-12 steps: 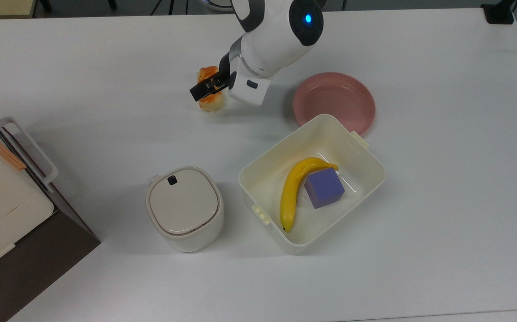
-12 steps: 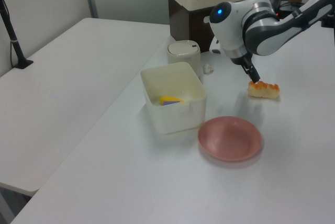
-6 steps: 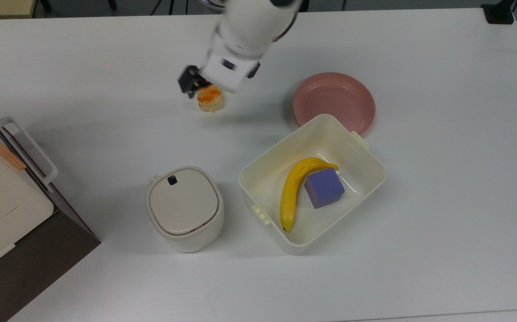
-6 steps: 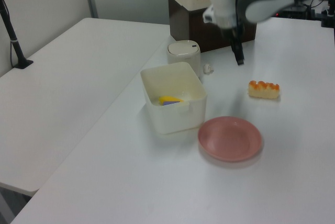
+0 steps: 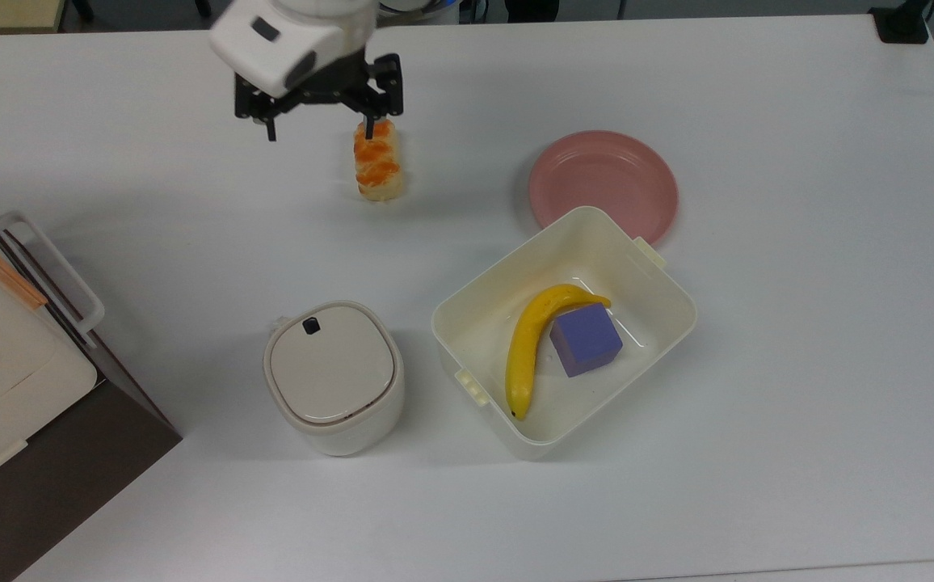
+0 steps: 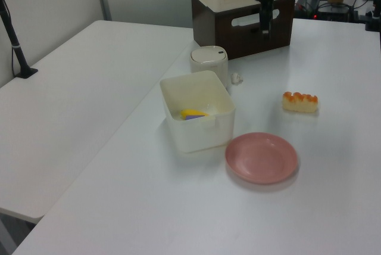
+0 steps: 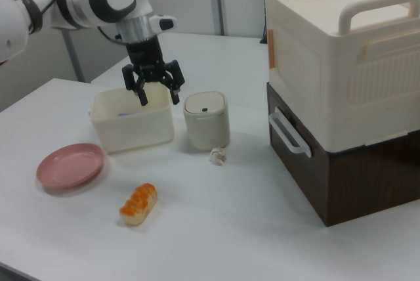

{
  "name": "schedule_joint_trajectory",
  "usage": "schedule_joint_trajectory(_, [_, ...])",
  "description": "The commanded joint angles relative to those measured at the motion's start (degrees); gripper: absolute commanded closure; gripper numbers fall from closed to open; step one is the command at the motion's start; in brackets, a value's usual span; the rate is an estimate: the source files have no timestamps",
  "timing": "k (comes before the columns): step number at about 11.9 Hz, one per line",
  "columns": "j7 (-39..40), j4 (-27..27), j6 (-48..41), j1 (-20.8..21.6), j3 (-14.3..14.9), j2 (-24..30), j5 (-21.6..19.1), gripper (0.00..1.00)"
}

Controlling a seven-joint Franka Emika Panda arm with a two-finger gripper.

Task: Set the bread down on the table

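since a second ago your two-finger black gripper has opened a little wider and lifted well clear of the bread; its fingers now stand spread apart with nothing between them, high above the tabletop in the right view.

starting at the top view's near edge, you have the rounded cream lidded canister and the cream plastic tub holding a yellow banana and a purple cube. beyond the tub sits the round pink plate.

further toward the far edge, the small oblong glazed bread roll lies flat on the large white table, apart from the plate and from everything else. i judge the task done.

should you need to retake it, the roll looks light and soft, with a slick glazed top; close across its short width at the pale sides, gently, or it may squash.
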State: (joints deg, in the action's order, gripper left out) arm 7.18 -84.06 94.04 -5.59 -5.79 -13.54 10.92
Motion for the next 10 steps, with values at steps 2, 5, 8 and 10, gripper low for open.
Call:
schedule_joint_trajectory(2, [-1.0, 6.5, -4.3, -2.1, 2.2, -1.2, -7.1, 0.00])
schedule_joint_trajectory(5, [-1.3, 8.3, -5.7, -2.8, 3.9, -1.5, -10.7, 0.00])
schedule_joint_trajectory(8, [-4.9, 9.4, -5.7, -4.1, 4.0, -1.5, -12.7, 0.00])
schedule_joint_trajectory(10, [-6.2, 9.5, -5.8, -4.5, 4.4, -1.1, -12.7, 0.00])
